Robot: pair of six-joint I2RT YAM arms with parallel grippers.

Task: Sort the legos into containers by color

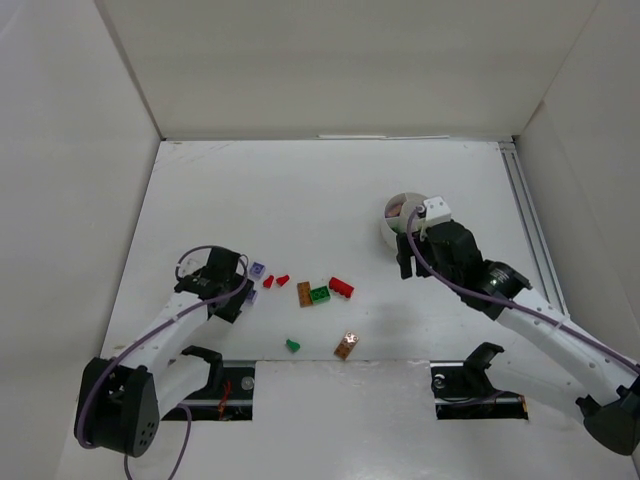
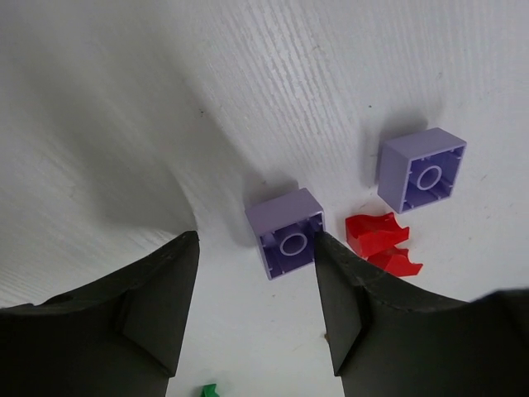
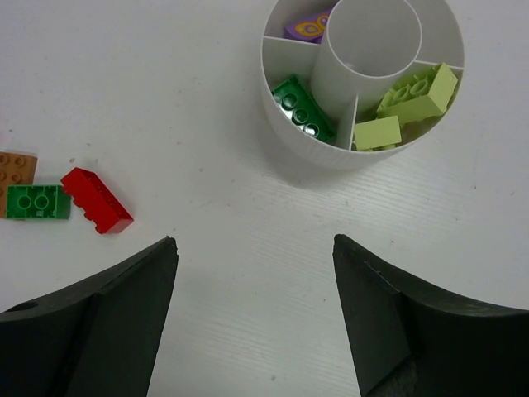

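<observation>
Between the spread left jaws, purple lego [image 2: 285, 233] crowds one fingertip [image 2: 332, 269].

White table [image 1: 300, 190] carries scattered legos [image 1: 319, 294] and a dish [image 3: 307, 152].

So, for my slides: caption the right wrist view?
Open right gripper facing dish holding green, yellow, purple legos.

Bricks [image 1: 320, 294] left of dish [image 1: 391, 233] (some inside)
</observation>
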